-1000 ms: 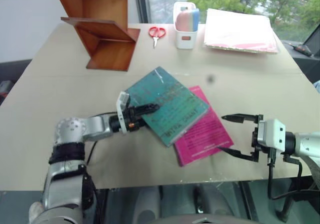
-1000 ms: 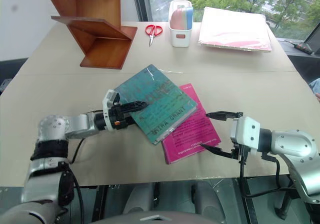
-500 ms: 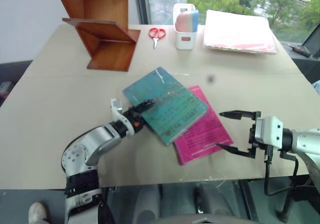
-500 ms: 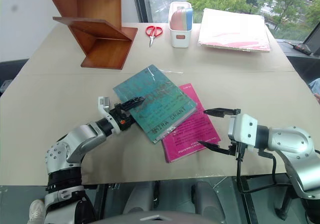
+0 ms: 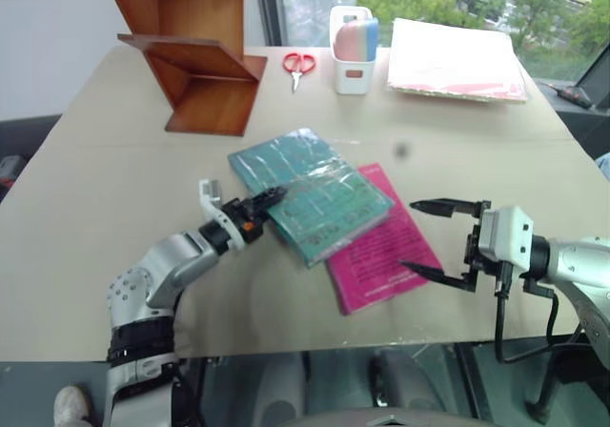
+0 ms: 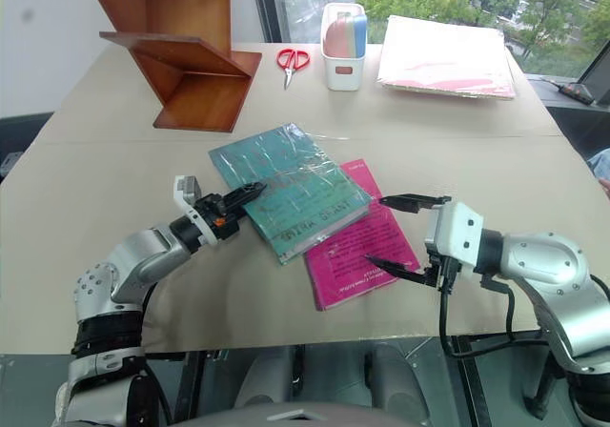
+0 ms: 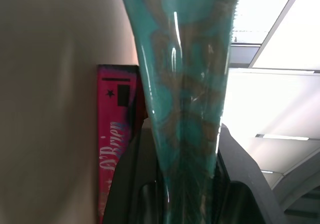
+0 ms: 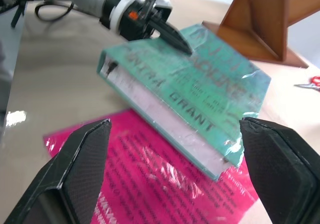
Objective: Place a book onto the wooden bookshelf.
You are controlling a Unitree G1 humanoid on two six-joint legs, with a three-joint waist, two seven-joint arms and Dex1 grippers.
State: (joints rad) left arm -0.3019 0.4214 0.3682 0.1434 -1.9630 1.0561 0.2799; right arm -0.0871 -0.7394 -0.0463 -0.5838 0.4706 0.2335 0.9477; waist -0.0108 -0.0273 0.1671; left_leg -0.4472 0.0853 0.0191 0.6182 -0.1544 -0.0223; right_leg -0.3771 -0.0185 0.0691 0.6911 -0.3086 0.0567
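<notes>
The teal-green book (image 5: 319, 193) lies on the tan table, partly over a magenta-pink book (image 5: 381, 251). My left gripper (image 5: 272, 198) is shut on the teal book's near left edge, and one black finger (image 8: 175, 36) lies on the cover. In the left wrist view the book (image 7: 185, 84) runs up between the fingers, its gripped edge a little off the table. My right gripper (image 5: 410, 235) stands open just right of both books, over the pink book's right edge, with nothing in it. The wooden bookshelf (image 5: 191, 55) stands at the table's far left.
Red scissors (image 5: 298, 63), a white pen holder (image 5: 354, 60) and a stack of pink-edged papers (image 5: 457, 60) lie along the far side. The table's near edge (image 5: 315, 346) runs just behind both arms. A window is beyond the table.
My left gripper has shut on the teal book's edge; the book has turned and slid a little to the left. The right gripper has drifted left toward the books, still open.
</notes>
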